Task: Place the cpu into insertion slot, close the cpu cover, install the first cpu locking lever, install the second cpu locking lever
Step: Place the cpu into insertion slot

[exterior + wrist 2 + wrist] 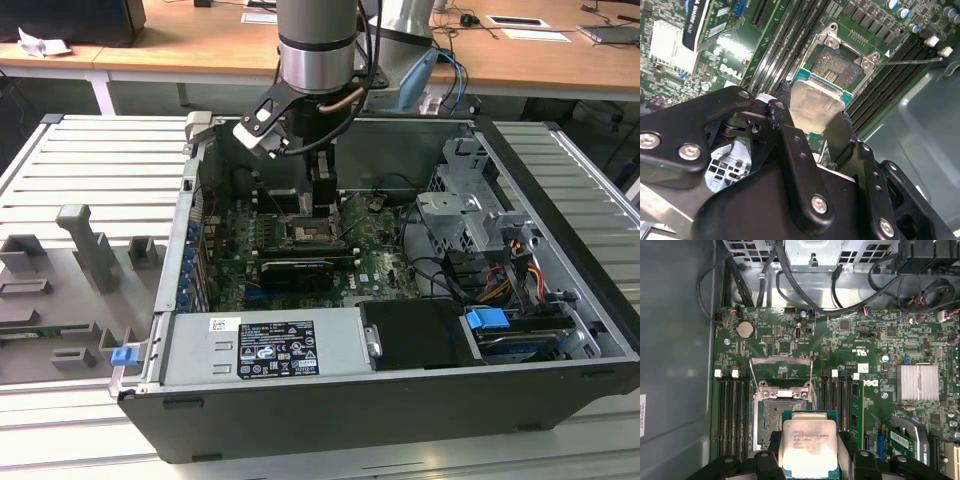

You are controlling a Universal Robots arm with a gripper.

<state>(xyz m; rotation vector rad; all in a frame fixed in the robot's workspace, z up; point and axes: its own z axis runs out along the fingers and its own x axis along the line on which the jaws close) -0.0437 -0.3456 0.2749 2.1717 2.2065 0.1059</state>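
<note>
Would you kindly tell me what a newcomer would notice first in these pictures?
The shiny silver cpu gripped in the tool, near the open socket on the green motherboard. The cpu cover stands raised beyond the socket. In the exterior view, the arm reaches down into the open computer case.

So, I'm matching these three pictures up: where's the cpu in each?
Exterior view: cannot make it out; the gripper hangs above the socket.
Second wrist view: cpu in the gripper, at the socket's edge.
First wrist view: cpu in the gripper, overlapping the socket.
Shared landmark: socket.
</note>
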